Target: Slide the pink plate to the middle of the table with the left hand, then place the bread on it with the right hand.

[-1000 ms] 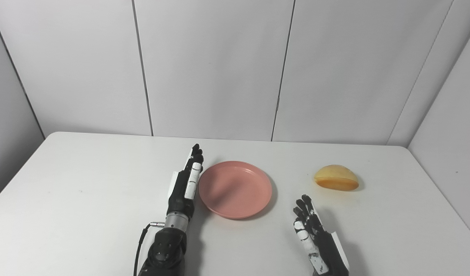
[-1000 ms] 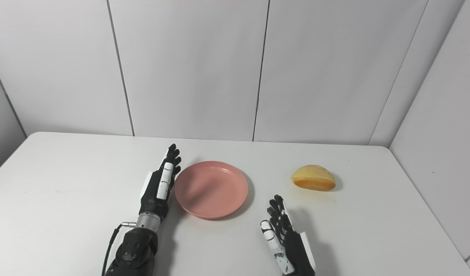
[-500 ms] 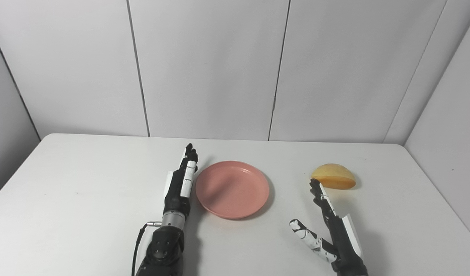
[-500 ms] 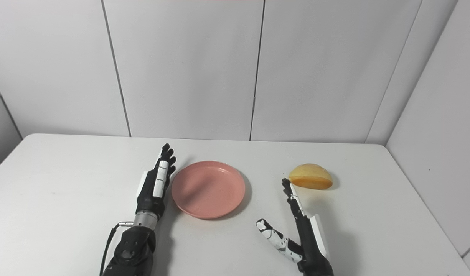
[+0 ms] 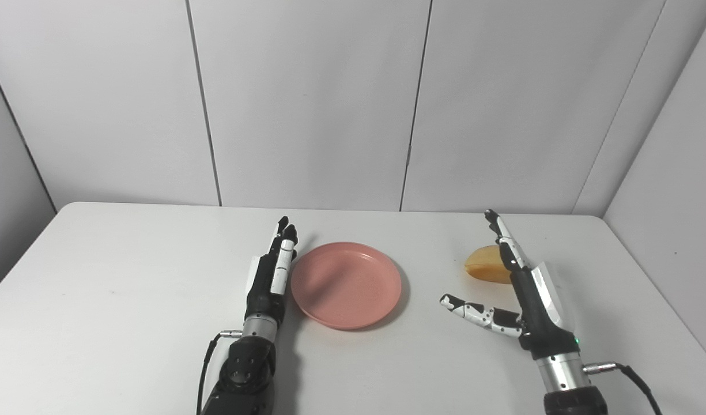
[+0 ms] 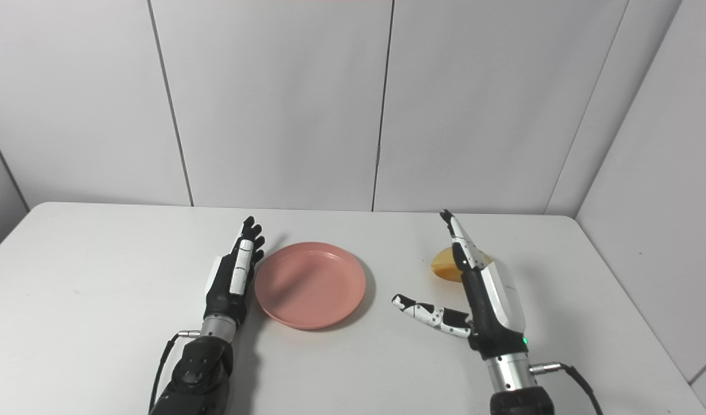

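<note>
Right robot hand (image 5: 523,288), fingers and thumb spread wide, empty, right of the round pink plastic plate (image 5: 346,283) on the white tabletop (image 5: 128,276). Left robot hand (image 5: 270,274), flat, empty, against the plate's left rim. Golden bread roll (image 5: 486,270) partly hidden behind the right fingers.

Twin head-height views down onto one shared table (image 5: 128,300).

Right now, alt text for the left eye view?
The right robot hand, open with thumb spread, reaches over the bread at the table's right. The left robot hand lies flat beside the left rim of the empty pink plate near the table's middle.
</note>
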Robot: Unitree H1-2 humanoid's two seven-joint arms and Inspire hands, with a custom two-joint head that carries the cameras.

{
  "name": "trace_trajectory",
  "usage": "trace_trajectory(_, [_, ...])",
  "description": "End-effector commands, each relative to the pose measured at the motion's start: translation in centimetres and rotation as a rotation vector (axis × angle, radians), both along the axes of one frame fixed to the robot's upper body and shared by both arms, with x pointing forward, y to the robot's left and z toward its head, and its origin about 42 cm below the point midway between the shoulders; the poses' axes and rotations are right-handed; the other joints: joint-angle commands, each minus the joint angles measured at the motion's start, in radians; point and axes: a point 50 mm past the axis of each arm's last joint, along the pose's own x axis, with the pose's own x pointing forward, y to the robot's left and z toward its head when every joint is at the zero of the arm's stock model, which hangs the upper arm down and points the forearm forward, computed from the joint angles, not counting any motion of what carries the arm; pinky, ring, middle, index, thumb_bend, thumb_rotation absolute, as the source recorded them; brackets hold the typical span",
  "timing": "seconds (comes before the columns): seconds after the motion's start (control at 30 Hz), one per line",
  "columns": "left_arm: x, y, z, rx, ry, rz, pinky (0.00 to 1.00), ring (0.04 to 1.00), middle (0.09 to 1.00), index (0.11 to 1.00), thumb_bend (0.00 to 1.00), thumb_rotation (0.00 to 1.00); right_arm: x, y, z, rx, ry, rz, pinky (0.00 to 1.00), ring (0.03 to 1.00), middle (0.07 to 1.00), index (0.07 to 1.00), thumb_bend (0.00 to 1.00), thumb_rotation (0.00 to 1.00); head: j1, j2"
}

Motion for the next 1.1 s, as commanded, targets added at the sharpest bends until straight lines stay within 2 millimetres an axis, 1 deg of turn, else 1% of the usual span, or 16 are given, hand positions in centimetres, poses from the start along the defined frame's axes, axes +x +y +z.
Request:
trace_trajectory(0.0, [-0.9,0.4,-1.6,0.007,0.015,0.001,0.97,0.972,0.986,0.982,0.75,1.00,1.5,-1.2,2.6,-0.051,-0.053,-0.007,0.85,0.922,0.965,0.973,0.65,0.47,0.000,0.000])
trace_trajectory(0.2, [-1.0,0.6,-1.8,0.019,0.015,0.004,0.96,0.970,0.986,0.985,0.75,1.00,4.0,-3.3,4.6,-0.175,-0.022,-0.041,0.81,0.902,0.933,0.946,0.70,0.41,-0.012,0.000])
trace_trajectory(0.23, [-1.0,0.6,-1.8,0.020,0.015,0.003,0.97,0.970,0.987,0.988,0.75,1.00,4.3,-3.6,4.9,-0.188,-0.013,-0.046,0.81,0.902,0.930,0.945,0.70,0.39,-0.012,0.000])
trace_trajectory(0.33, [-1.1,0.6,-1.8,0.022,0.011,0.001,0.97,0.970,0.988,0.990,0.74,1.00,5.3,-4.4,5.8,-0.220,0.022,-0.062,0.82,0.906,0.931,0.947,0.71,0.38,-0.021,0.000])
trace_trajectory(0.4, [-1.2,0.6,-1.9,0.018,0.006,0.001,0.96,0.965,0.984,0.984,0.73,1.00,6.0,-5.0,6.4,-0.253,0.040,-0.070,0.80,0.897,0.928,0.945,0.72,0.32,-0.025,0.000])
trace_trajectory(0.5, [-1.2,0.6,-2.0,0.010,0.006,0.002,0.97,0.965,0.980,0.977,0.73,1.00,6.9,-5.7,6.9,-0.294,0.063,-0.086,0.78,0.891,0.926,0.942,0.73,0.31,-0.027,-0.001])
trace_trajectory(0.6, [-1.2,0.6,-2.2,0.011,0.011,0.000,0.97,0.966,0.979,0.973,0.75,1.00,7.9,-6.5,7.1,-0.330,0.101,-0.096,0.77,0.886,0.921,0.934,0.73,0.31,-0.029,-0.003])
trace_trajectory(0.8, [-1.3,0.6,-2.2,0.005,0.006,-0.005,0.97,0.968,0.979,0.970,0.75,1.00,9.2,-7.5,7.0,-0.378,0.182,-0.105,0.77,0.885,0.917,0.932,0.75,0.33,-0.031,-0.001])
trace_trajectory(0.83, [-1.3,0.6,-2.2,0.003,0.004,-0.006,0.97,0.968,0.980,0.973,0.74,1.00,9.3,-7.7,7.0,-0.380,0.192,-0.106,0.77,0.887,0.919,0.930,0.76,0.32,-0.031,-0.001])
trace_trajectory(1.07, [-1.4,0.7,-2.2,0.013,0.000,0.000,0.97,0.966,0.978,0.972,0.74,1.00,10.6,-8.3,6.0,-0.414,0.291,-0.136,0.78,0.889,0.916,0.925,0.75,0.29,-0.027,0.000])
